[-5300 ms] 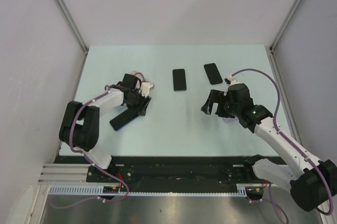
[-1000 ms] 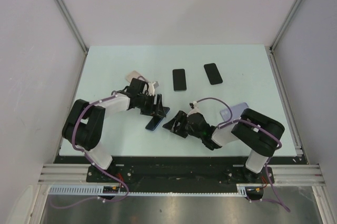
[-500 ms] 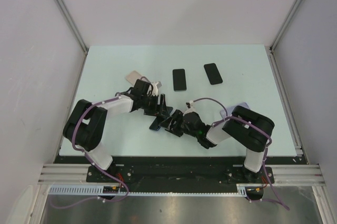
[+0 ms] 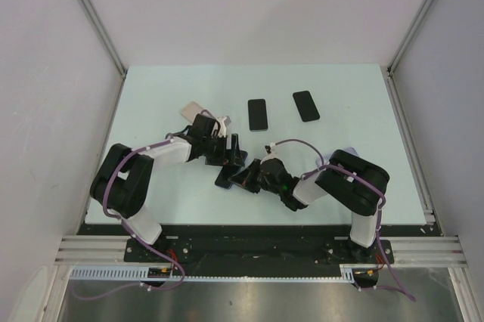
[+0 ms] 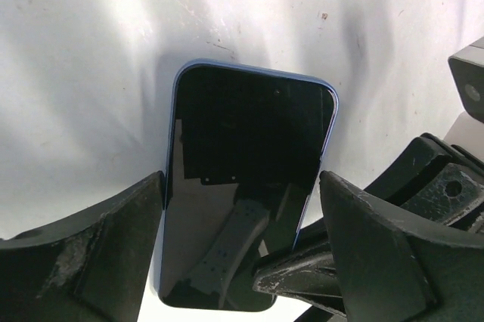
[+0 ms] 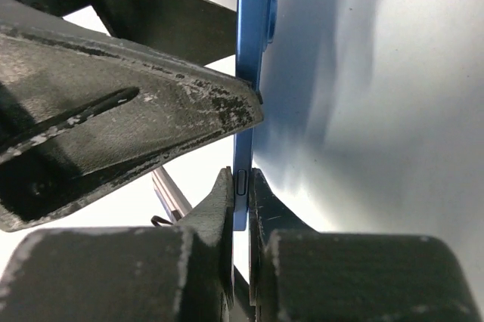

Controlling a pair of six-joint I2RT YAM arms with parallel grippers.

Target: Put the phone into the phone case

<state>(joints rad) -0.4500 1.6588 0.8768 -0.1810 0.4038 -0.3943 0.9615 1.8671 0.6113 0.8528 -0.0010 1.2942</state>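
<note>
The phone [image 5: 249,125] has a black screen and a blue rim; it sits low over the table between the two grippers [image 4: 224,179]. My left gripper [image 5: 240,182] straddles its long sides with the jaws open wide and a gap on the right side [image 4: 233,157]. My right gripper [image 6: 240,186] is shut on the phone's thin blue edge [image 6: 253,50], coming in from the right [image 4: 242,176]. One of its fingers [image 5: 302,273] shows under the phone. A pale beige flat piece [image 4: 193,109], seemingly the phone case, lies at the back left.
Two other dark phones lie flat toward the back middle, one [image 4: 258,114] left of the other [image 4: 305,105]. The right arm's elbow [image 4: 355,182] is folded low over the table's right half. Metal frame posts stand at both back corners.
The right gripper moved left and closed on the phone's edge. The left gripper's jaws widened around the phone and moved to the right.
</note>
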